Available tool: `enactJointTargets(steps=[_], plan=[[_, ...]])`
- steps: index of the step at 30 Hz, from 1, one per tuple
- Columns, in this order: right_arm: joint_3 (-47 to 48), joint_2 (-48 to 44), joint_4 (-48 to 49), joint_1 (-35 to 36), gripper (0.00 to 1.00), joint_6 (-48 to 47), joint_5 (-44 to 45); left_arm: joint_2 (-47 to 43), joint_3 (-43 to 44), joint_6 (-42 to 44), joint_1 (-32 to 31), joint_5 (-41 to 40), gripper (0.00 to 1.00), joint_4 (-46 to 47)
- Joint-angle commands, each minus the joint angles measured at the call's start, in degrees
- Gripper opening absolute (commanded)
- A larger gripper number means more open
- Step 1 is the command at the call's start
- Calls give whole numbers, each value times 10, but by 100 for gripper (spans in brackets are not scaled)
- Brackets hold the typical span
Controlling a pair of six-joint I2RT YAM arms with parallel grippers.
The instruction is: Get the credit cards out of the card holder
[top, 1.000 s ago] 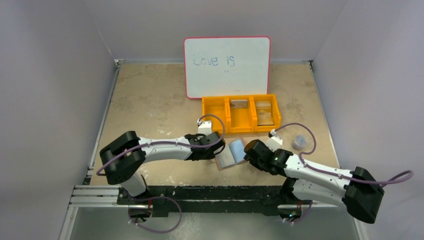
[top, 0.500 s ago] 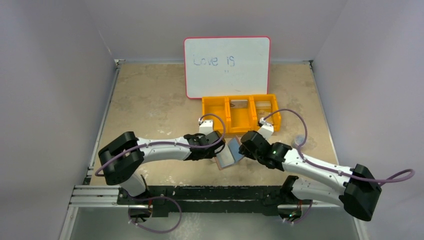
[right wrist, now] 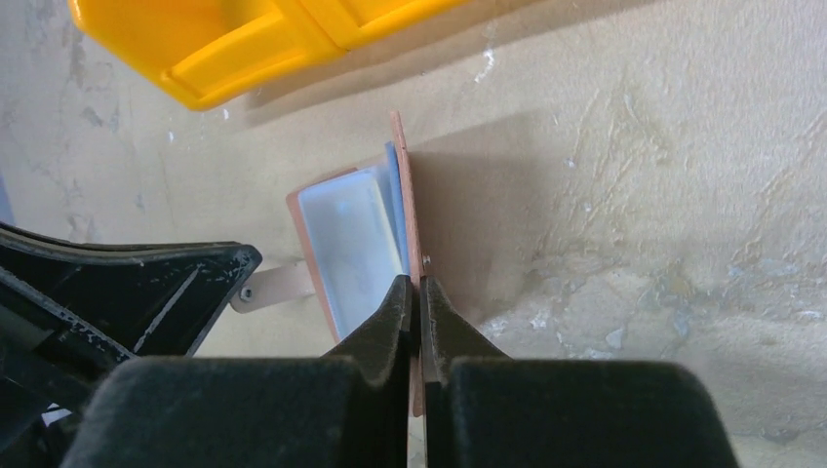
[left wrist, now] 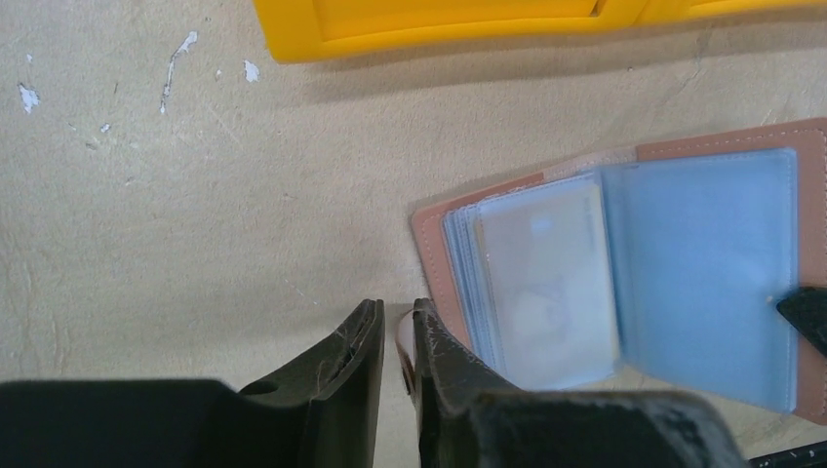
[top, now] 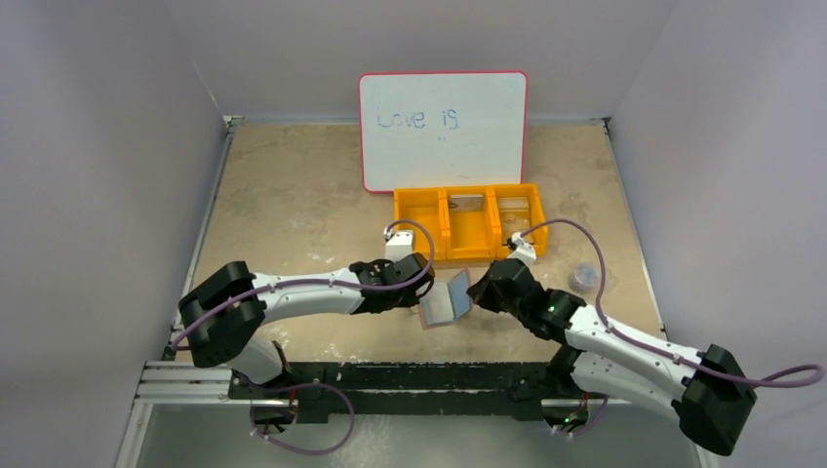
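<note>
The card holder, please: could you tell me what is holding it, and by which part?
Both grip the card holder: the right gripper pinches the raised cover's edge; the left gripper its small strap tab.

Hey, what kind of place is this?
Probably a robotics lab test cell: left arm and right arm bolted at a table edge, plain walls boxing it in, a whiteboard propped at the back.

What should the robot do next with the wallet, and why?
Probably the right end effector should tip the cover it pinches down flat toward the table, spreading the wallet wide. That cover stands almost upright, half hiding the clear pockets, and the cards sit inside them. The left end effector pinches the strap on the other side.
</note>
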Motion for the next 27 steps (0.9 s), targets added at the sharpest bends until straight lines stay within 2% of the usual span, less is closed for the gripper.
enactJointTargets(steps=[1, 5, 14, 15, 20, 22, 25, 27], plan=[[-33, -30, 29, -3, 0, 49, -16, -19, -7, 4, 4, 13, 18, 4], [-47, -26, 37, -4, 1, 60, -21, -8, -7, 9, 3, 19, 22, 4], [-51, -10, 17, -3, 2, 94, -1, -10, -4, -5, 4, 28, 6, -36], [-52, -10, 14, -3, 2, 98, 1, -14, -5, -5, 3, 29, 7, -41], [-57, -18, 22, -3, 3, 95, 2, -40, -21, -16, 3, 33, 33, -57], [-63, -17, 31, -3, 4, 90, 0, -51, -33, -22, 4, 39, 39, -42], [-61, -13, 33, -3, 4, 86, 0, -46, -36, -28, 3, 39, 38, -31], [-60, -11, 35, -3, 4, 84, 1, -32, -32, -30, 3, 38, 30, -25]])
